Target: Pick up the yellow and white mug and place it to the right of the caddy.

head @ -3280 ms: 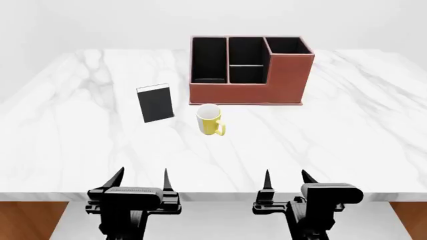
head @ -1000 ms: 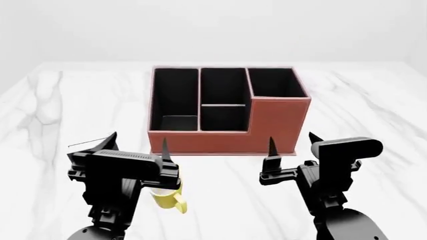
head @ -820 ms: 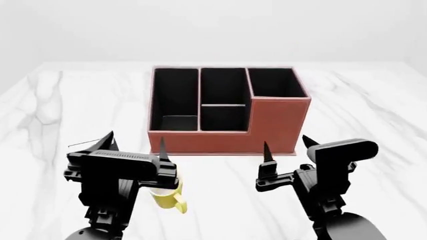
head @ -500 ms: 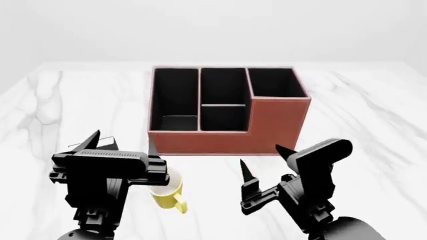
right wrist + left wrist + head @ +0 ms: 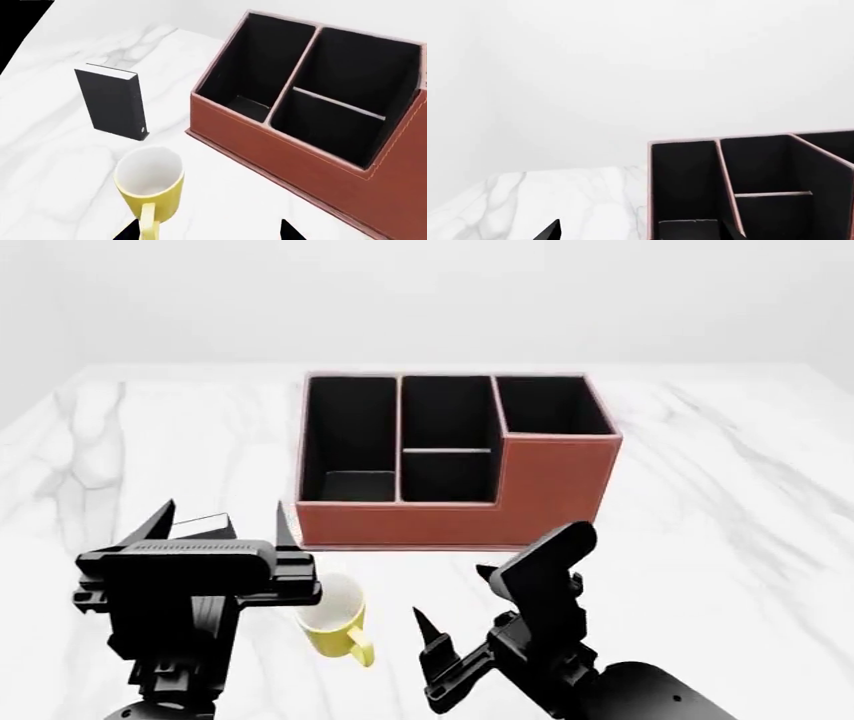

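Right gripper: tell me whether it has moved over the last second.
Yes. The right gripper has swung down and left, away from the caddy front, toward the yellow and white mug.

No text, label, brand, number or sign can be read in any view. The yellow and white mug [image 5: 149, 184], the caddy [image 5: 534, 490], the black book [image 5: 112, 106] and the marble tabletop [image 5: 721, 480] all show plain, unmarked surfaces.
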Controlling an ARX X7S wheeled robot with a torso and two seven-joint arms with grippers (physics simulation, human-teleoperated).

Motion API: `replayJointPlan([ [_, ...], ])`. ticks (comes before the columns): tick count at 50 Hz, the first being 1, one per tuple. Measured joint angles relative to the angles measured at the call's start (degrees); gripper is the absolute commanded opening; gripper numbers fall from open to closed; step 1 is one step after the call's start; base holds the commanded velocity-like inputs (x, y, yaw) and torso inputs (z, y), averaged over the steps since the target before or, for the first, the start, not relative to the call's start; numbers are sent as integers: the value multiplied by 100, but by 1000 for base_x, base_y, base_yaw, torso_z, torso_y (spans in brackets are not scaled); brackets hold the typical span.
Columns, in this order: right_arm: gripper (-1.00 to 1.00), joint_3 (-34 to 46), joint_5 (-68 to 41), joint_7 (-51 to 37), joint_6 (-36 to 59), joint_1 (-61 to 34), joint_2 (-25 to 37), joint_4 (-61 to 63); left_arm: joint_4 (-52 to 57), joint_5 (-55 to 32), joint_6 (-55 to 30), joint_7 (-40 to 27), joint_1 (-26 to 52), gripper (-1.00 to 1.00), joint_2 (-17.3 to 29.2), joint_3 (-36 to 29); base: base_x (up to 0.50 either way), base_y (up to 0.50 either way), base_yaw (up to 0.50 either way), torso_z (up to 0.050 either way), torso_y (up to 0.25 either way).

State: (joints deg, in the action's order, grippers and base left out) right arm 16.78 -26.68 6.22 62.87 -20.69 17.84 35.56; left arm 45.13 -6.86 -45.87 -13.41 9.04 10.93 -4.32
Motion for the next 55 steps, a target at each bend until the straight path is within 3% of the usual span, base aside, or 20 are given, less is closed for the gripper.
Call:
replayJointPlan([
  [32,100,1266,212,61,-46,-320,-310,-752,-15,-97,60,-112,-34,100,71,-7,0,0,0,0,0],
  [55,100,1854,687,96,-769,-743,-654,-2276,-51,-182,114,-152,-57,100,125,-44,0,0,0,0,0],
])
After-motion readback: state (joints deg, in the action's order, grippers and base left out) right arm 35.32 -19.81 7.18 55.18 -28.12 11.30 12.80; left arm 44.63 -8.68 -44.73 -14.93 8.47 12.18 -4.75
